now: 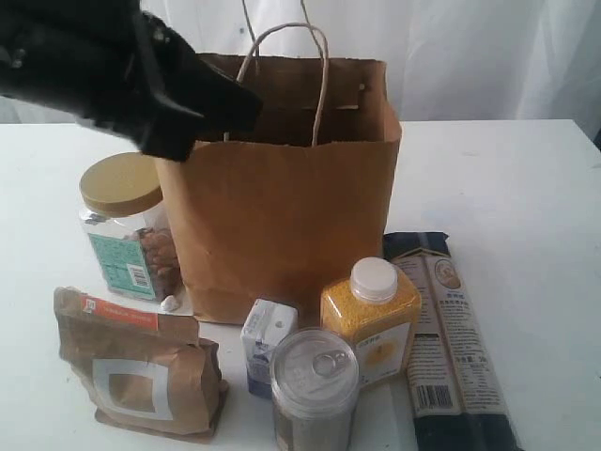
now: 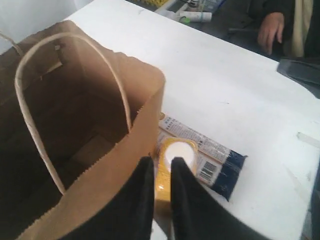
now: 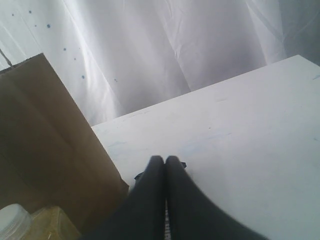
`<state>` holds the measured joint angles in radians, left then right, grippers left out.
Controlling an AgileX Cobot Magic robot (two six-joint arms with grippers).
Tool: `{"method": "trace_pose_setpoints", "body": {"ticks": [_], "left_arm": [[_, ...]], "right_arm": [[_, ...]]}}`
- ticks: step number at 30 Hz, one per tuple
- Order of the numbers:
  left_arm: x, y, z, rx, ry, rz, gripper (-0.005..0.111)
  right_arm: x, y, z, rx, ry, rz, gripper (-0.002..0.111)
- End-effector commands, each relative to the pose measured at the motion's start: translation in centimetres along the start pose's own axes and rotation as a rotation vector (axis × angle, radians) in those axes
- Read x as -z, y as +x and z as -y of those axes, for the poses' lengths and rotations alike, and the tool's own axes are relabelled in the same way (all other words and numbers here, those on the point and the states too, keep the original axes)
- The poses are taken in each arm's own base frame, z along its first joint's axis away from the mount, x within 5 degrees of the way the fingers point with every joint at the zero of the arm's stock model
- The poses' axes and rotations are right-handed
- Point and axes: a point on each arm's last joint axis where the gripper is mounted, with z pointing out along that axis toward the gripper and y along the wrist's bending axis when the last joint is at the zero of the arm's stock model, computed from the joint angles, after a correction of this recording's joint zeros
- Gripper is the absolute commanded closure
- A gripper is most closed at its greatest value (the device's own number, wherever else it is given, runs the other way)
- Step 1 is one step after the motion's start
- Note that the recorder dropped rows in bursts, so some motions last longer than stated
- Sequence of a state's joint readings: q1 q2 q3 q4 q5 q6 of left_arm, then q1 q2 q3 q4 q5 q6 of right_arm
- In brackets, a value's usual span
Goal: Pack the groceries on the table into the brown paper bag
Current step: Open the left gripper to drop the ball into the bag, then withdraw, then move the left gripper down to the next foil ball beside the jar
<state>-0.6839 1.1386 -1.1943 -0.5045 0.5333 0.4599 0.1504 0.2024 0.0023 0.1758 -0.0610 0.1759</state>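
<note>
The brown paper bag (image 1: 282, 216) stands open in the middle of the table (image 1: 507, 188). Beside it stands the nut jar (image 1: 127, 235). In front are the kraft pouch (image 1: 136, 366), white-blue carton (image 1: 268, 338), pull-tab can (image 1: 315, 385), yellow bottle (image 1: 371, 319) and pasta pack (image 1: 451, 348). My left gripper (image 1: 249, 103) hovers over the bag's rim (image 2: 125, 165), open by a narrow gap and empty (image 2: 162, 162); the bottle's cap (image 2: 175, 152) shows below it. My right gripper (image 3: 165, 160) is shut and empty, held well above the table, in front of the bag and pasta pack.
A white curtain (image 1: 470, 56) hangs behind the table. In the left wrist view a person's hand (image 2: 270, 30) and small items (image 2: 195, 15) lie beyond the table's far edge, and a dark object (image 2: 300, 70) sits at its side.
</note>
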Motion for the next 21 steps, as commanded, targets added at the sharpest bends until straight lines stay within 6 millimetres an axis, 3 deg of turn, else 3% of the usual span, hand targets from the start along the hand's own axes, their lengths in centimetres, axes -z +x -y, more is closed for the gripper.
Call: {"method": "trace_pose_setpoints", "body": {"ticks": [1,6,11,14,21], "left_arm": [[3.9,0.0,2.2,-0.005,0.064,0.011,0.091],[8.4,0.9,3.4,-0.013,-0.005,0.016,0.091],[11.1,4.8,1.3,0.133,-0.349,-0.355,0.091],[9.7,7.9,-0.1,0.140,-0.475,-0.512,0.085],[6.1,13.2,-2.7,0.196,-0.680,-0.657,0.067]], "right_arm": [[0.0,-0.2,0.0,0.014,-0.001,0.014,0.108],[0.0,-0.2,0.0,0.014,-0.001,0.014,0.108],[0.0,-0.2,0.0,0.014,-0.001,0.014,0.108],[0.0,-0.2,0.0,0.014,-0.001,0.014,0.108],[0.0,-0.2,0.0,0.014,-0.001,0.014,0.108]]}}
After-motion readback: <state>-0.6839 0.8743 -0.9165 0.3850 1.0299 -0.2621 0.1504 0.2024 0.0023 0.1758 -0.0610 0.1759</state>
